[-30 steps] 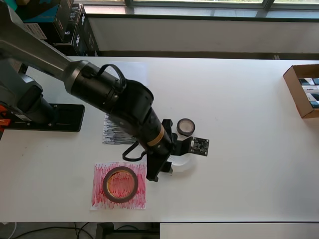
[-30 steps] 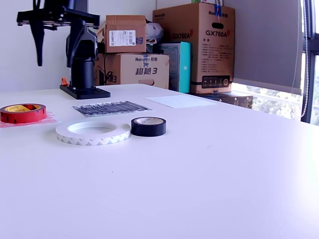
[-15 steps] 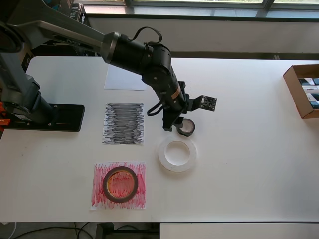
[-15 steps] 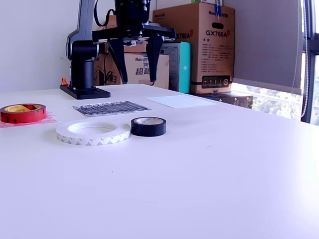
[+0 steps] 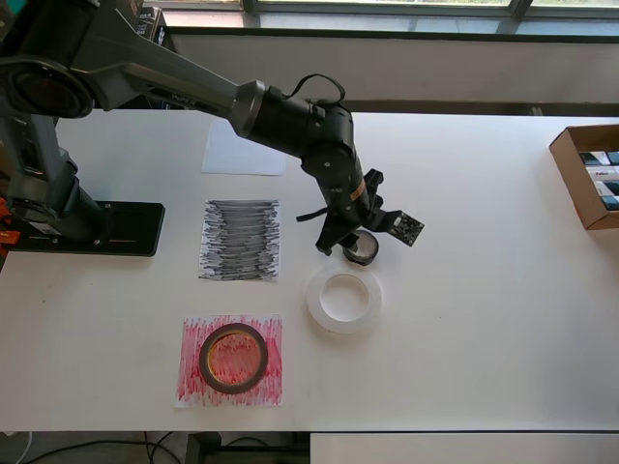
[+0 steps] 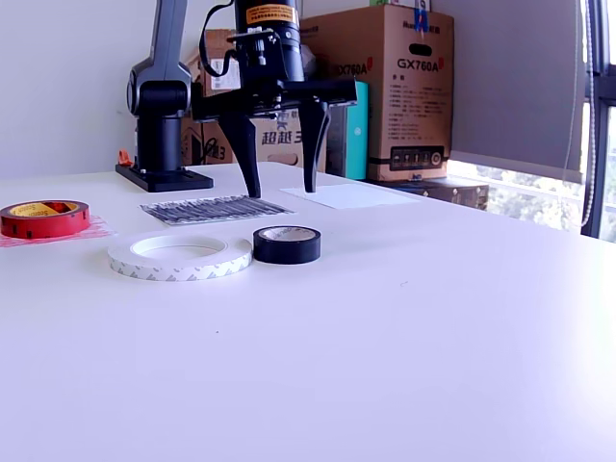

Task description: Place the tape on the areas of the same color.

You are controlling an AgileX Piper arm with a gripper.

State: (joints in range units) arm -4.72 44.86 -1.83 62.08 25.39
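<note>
Overhead view, your stock: red tape roll (image 5: 233,358) lying on the red-scribbled sheet (image 5: 230,360), so count that one done; white tape roll (image 5: 343,301) on the bare desk (image 5: 484,290), near the view's centre, just below the black tape roll (image 5: 361,247) and well apart from the plain white sheet (image 5: 244,150) at the top; black roll also on bare desk, to the view's right of the black-scribbled sheet (image 5: 240,240) and clear of it. The end effector (image 5: 341,242) hangs right at the black roll, partly covering it, so from here you cannot judge how its fingers stand. A cardboard box (image 5: 590,174) sits at the right edge. Exterior view: red roll (image 6: 43,218) at the view's left on its sheet; white roll (image 6: 179,257) flat on the desk with the black roll (image 6: 287,244) just beside it on the view's right; black-scribbled sheet (image 6: 214,208) and white sheet (image 6: 344,195) behind them, both bare. The end effector (image 6: 282,189) is spread wide, holding nothing, its two fingers pointing down above the black roll and not yet around it. By your count: one of three placed, two left, with the black roll seemingly next.
</note>
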